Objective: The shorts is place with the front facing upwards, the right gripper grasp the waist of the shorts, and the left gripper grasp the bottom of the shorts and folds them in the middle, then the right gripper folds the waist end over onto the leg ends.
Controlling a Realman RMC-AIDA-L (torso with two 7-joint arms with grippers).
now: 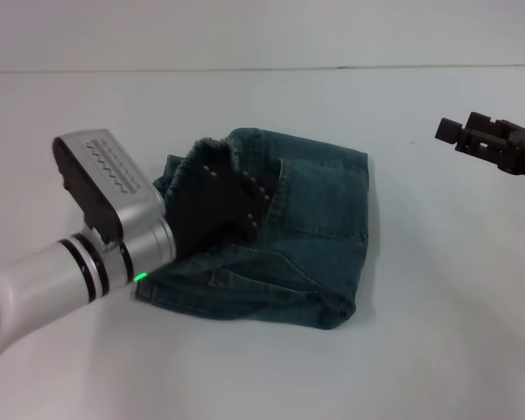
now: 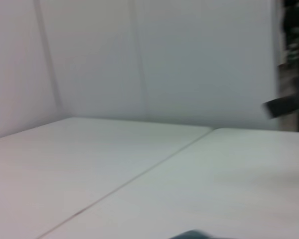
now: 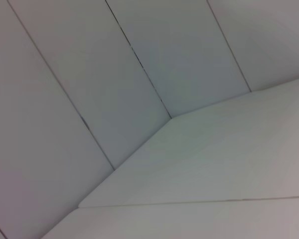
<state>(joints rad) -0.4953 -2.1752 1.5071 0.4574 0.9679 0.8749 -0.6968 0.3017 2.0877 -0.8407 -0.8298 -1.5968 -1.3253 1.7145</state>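
The blue denim shorts [image 1: 306, 236] lie folded into a compact rectangle in the middle of the white table [image 1: 437, 332]. Their gathered waistband [image 1: 208, 147] is at the left end. My left gripper [image 1: 249, 199] reaches in from the lower left over that end, its black fingers [image 1: 230, 175] closed on the cloth. My right gripper [image 1: 459, 131] hangs open at the far right, well apart from the shorts. In the left wrist view only a sliver of denim [image 2: 192, 235] shows, with the right gripper [image 2: 286, 105] a dark shape far off.
The left arm's silver wrist [image 1: 114, 236] covers the shorts' left edge. A table seam [image 2: 134, 179] runs across the white surface, and pale wall panels [image 3: 114, 74] stand behind it. The right wrist view holds only table and wall.
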